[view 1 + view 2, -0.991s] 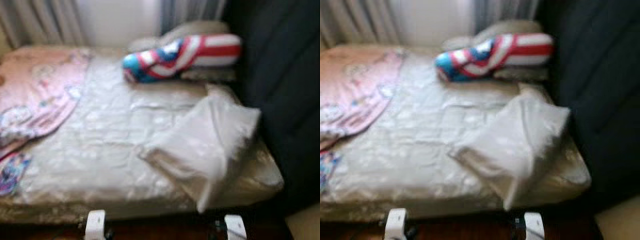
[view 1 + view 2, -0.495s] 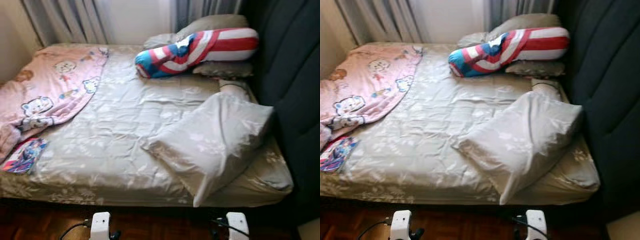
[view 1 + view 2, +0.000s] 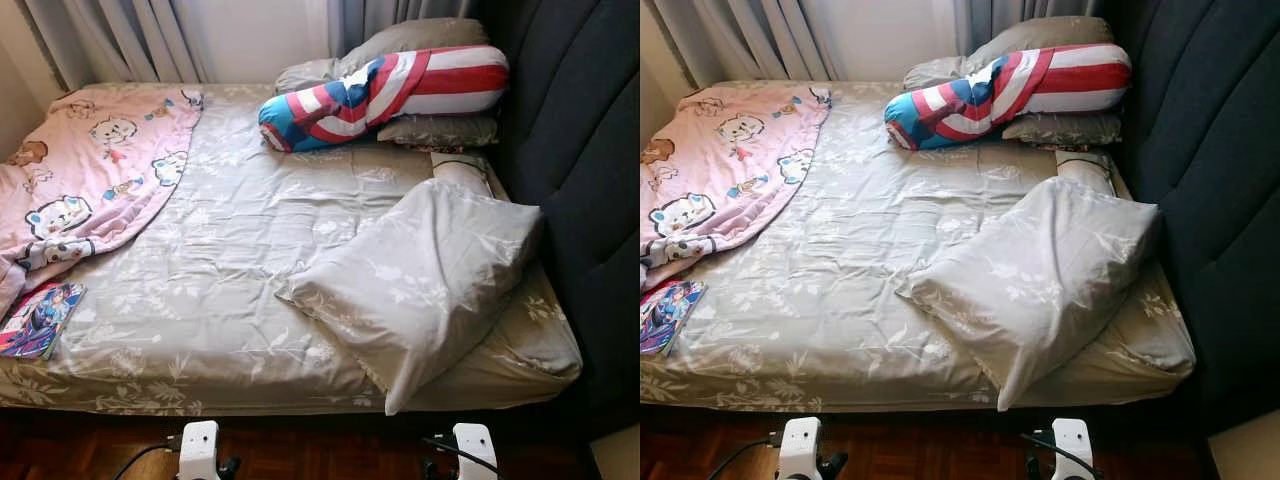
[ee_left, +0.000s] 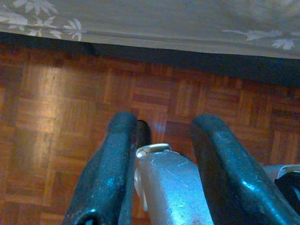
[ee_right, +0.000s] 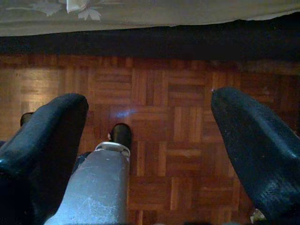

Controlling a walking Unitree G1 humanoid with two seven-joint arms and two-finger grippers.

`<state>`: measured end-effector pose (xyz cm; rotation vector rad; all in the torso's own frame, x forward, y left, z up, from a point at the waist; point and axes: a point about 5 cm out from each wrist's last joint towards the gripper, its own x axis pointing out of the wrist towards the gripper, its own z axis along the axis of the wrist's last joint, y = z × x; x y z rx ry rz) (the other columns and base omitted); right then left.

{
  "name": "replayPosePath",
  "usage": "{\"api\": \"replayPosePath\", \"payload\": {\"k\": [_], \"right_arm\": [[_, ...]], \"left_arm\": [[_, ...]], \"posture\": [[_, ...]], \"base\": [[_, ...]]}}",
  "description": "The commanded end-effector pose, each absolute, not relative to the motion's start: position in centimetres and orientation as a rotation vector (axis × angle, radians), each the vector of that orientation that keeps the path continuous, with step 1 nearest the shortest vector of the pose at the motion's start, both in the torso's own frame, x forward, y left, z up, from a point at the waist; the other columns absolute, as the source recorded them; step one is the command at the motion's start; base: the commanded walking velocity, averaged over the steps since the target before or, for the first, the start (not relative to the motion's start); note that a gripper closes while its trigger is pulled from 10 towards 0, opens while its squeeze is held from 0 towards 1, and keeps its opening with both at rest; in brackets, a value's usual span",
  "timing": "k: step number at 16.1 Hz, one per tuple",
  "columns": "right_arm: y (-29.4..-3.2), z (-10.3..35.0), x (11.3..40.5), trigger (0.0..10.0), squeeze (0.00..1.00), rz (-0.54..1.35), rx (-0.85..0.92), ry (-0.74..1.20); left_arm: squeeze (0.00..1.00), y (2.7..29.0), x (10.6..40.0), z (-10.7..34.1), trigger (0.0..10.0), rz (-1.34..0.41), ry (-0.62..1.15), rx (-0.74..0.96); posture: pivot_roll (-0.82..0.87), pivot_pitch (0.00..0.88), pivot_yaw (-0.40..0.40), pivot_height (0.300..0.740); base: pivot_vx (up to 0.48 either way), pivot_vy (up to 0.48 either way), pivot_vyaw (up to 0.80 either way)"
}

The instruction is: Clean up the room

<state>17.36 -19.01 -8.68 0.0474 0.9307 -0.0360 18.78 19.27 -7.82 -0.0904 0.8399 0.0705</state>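
Observation:
A grey floral pillow (image 3: 425, 275) lies askew across the front right corner of the bed (image 3: 230, 290). A red, white and blue bolster (image 3: 385, 95) rests on two grey pillows (image 3: 420, 40) at the headboard end. A pink cartoon blanket (image 3: 85, 170) is bunched over the bed's left side. A colourful book (image 3: 40, 320) lies at the front left edge of the mattress. My left gripper (image 4: 164, 122) hangs open above the parquet floor beside the bed. My right gripper (image 5: 147, 98) also hangs low over the floor, open wide with nothing in it.
A dark padded headboard (image 3: 580, 150) rises along the right side. Grey curtains (image 3: 120, 35) hang behind the bed. Parquet floor (image 4: 56, 117) runs along the bed's near edge, where my two wrists (image 3: 198, 450) show at the bottom.
The view has steadied and sharpened and shifted a little as the camera moved. Nothing on the bed has moved, and both arms hang as before.

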Motion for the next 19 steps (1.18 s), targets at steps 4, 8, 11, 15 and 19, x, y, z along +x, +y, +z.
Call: {"api": "replayPosePath", "payload": {"k": [4,8,11,15,19], "right_arm": [[-19.0,-8.8,17.1,10.0,0.00,-0.038,0.050,0.939],[-19.0,-8.8,17.1,10.0,0.00,-0.040,0.058,0.935],[-19.1,-8.8,17.1,10.0,0.00,-0.041,0.058,0.934],[-19.0,-8.6,17.3,10.0,0.00,-0.041,0.087,0.889],[-18.8,-8.1,17.8,10.0,0.00,-0.026,0.124,0.802]], "left_arm": [[0.00,19.4,18.3,-8.1,10.0,0.081,0.856,-0.092],[0.00,19.4,18.2,-8.1,10.0,0.081,0.860,-0.095],[0.00,19.4,18.3,-8.0,10.0,0.082,0.853,-0.093],[0.00,19.4,18.5,-7.9,10.0,0.079,0.835,-0.089],[0.00,19.3,20.0,-6.8,10.0,0.059,0.724,-0.103]], "posture": [[0.04,0.081,-0.023,0.740],[0.04,0.082,-0.026,0.740],[0.04,0.082,-0.027,0.740],[0.04,0.085,-0.026,0.740],[0.03,0.083,-0.023,0.740]], "base": [[0.281,0.000,0.00],[0.316,0.000,0.00],[0.314,0.000,0.00],[0.000,0.000,0.00],[0.000,0.000,0.00]]}}
